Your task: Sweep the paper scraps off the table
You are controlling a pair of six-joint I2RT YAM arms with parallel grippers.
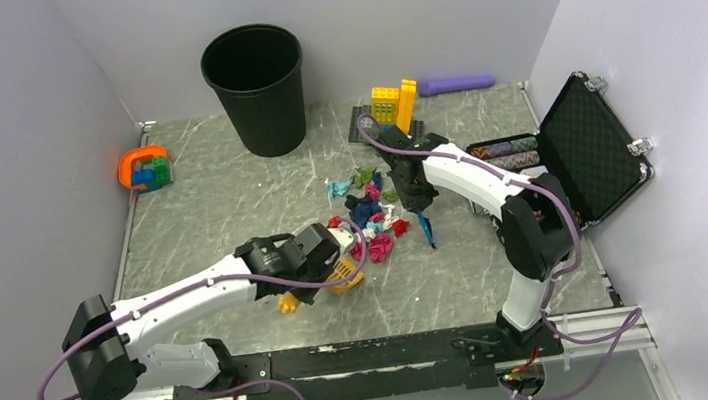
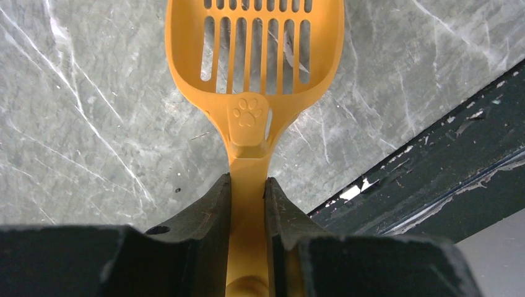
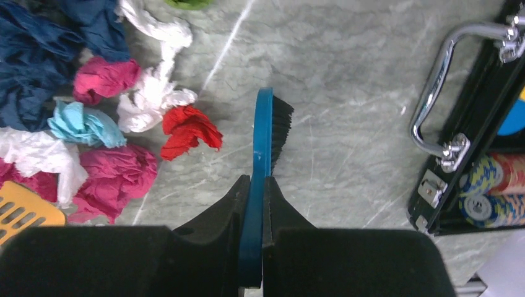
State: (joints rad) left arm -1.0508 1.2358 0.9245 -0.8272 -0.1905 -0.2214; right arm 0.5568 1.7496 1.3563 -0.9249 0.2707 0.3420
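left gripper [image 2: 247,204] clamped on orange scoop [image 2: 247,114] handle | right gripper [image 3: 255,185] clamped on blue brush [image 3: 265,130] | risk: paper scraps [image 3: 111,179] at desk [image 1: 230,204] centre may scatter past the narrow scoop

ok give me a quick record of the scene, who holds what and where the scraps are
left fingers: shut on yellow scoop, near-left of the pile
right fingers: shut on blue brush, right of the pile
scraps: one pile on the table, between scoop and brush
bin: upright, far edge
case: open, right edge, chips inside
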